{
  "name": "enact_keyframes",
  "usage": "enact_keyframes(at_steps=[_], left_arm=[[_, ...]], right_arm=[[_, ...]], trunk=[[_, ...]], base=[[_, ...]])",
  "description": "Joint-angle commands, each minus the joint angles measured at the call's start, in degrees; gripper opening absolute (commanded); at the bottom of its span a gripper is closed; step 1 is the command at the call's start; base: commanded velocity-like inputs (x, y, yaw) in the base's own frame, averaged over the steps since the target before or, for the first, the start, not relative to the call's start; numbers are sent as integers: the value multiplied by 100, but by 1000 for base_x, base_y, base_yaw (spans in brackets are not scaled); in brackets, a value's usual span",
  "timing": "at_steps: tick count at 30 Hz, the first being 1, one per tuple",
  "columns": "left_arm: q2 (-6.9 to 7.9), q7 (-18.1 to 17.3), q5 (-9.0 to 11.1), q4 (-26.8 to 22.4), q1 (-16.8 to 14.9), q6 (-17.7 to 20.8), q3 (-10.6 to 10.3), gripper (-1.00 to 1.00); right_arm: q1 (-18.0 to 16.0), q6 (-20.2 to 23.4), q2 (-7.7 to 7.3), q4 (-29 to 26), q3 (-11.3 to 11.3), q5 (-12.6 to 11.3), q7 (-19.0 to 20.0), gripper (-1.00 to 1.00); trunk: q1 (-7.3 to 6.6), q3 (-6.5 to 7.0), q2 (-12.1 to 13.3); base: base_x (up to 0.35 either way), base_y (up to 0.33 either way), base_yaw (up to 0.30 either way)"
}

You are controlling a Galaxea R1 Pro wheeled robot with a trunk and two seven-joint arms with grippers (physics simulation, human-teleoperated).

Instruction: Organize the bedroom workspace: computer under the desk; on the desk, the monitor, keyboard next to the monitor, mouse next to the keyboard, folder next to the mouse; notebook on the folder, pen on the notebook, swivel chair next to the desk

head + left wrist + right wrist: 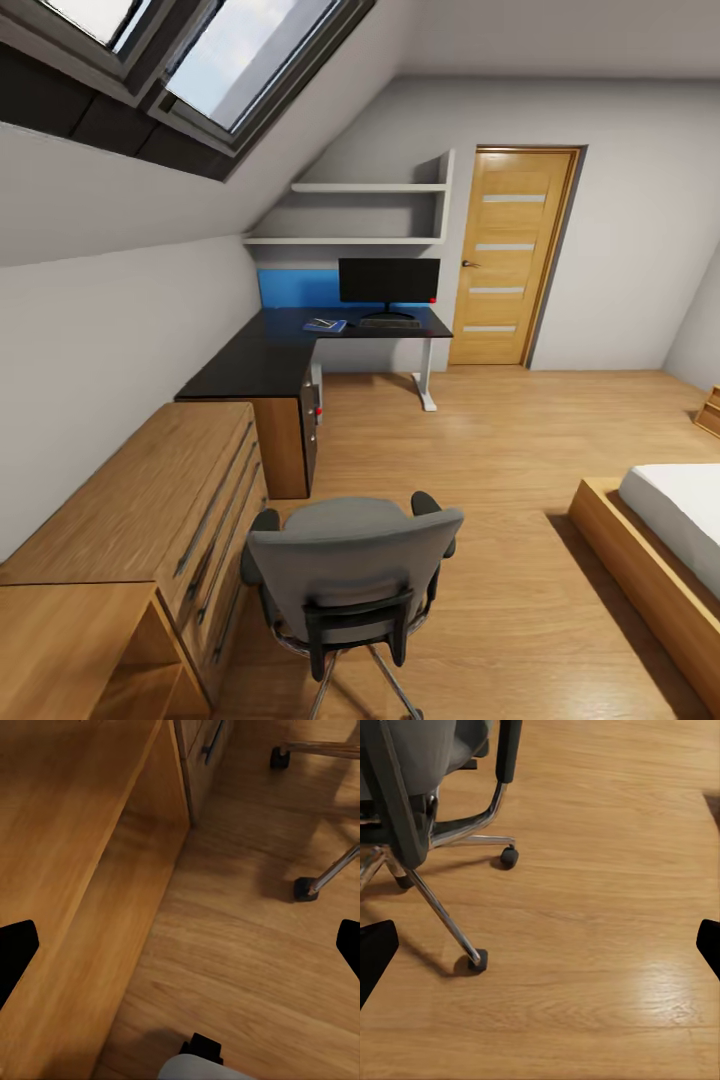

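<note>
Swivel chair stands in the near foreground of the head view, its grey back turned toward the camera, on the wood plank floor and well apart from the desk. Just beside its left side runs a low light-wood cabinet with dark drawer handles. The desk sits in the far corner under the sloped ceiling, black-topped, with a bright blue back panel. On it the monitor stands upright, the keyboard lies in front of its base, and the blue folder lies to the left of the keyboard with something small on top, too small to make out. White shelves hang above the desk, a wooden door is to its right, and a bed lies along the right edge.

Both grippers are spread wide: the left gripper over the floor beside the cabinet's side, the right gripper over bare floor near the chair's chrome legs and castors. Neither holds anything.
</note>
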Motion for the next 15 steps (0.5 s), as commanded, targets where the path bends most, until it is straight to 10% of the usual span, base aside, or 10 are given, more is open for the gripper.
enact_keyframes(at_steps=[1,15], left_arm=[[3,30,43,2,-4,-18,-46,100],[2,34,45,-24,-4,-48,-35,100]], right_arm=[[-5,-10,4,10,49,-2,-48,100],[-6,-4,3,10,42,-5,-47,100]], trunk=[[1,-7,-5],[1,-7,-5]], base=[[0,113,0],[0,24,0]])
